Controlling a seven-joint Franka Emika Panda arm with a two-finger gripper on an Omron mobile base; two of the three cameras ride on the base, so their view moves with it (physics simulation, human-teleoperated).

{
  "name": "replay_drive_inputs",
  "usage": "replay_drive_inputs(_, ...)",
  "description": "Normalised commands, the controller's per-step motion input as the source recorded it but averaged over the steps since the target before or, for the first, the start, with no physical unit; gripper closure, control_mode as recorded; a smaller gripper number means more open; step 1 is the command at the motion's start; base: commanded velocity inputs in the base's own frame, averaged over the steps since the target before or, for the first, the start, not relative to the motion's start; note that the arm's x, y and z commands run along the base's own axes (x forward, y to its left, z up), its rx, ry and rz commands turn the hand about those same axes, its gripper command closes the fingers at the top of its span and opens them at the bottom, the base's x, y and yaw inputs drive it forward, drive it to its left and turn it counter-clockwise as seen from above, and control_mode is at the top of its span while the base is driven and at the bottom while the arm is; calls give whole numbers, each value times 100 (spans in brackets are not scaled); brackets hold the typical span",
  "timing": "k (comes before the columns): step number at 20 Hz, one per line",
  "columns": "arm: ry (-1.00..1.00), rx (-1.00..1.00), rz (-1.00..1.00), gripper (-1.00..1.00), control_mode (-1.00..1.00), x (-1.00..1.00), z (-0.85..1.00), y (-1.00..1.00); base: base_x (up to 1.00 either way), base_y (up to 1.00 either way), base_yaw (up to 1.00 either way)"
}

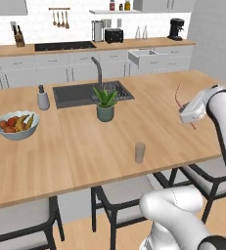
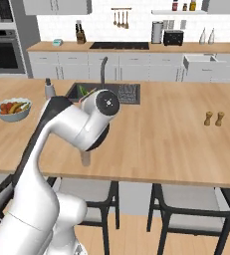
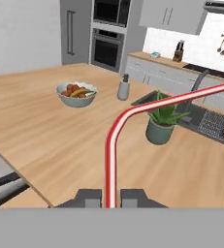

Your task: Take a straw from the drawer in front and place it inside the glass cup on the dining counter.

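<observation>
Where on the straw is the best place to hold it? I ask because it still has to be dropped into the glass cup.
Grip the long straight shaft, as the gripper does now, jaws shut across it from both sides. The straw is thin and bends partway up, so a hold below the bend probably keeps it steady while it is aimed at the glass cup.

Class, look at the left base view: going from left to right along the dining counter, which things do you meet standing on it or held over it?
Fruit bowl → dispenser bottle → plant pot → glass cup → straw, held in the gripper.
</observation>
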Motion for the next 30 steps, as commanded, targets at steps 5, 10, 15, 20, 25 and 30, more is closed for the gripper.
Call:
replay_drive_inputs(5,0,14,36,100,-100,76,-12,37,0,0,0)
replay_drive_inputs(10,0,12,31,100,-100,68,-16,40,0,0,0)
replay_drive_inputs(15,0,7,26,100,-100,28,-10,25,0,0,0)
replay_drive_inputs(20,0,6,25,100,-100,8,-11,14,0,0,0)
replay_drive_inputs(25,0,10,24,100,-100,3,-33,3,0,0,0)
replay_drive_inputs(30,-3,13,19,100,-100,0,-48,0,0,0,0)
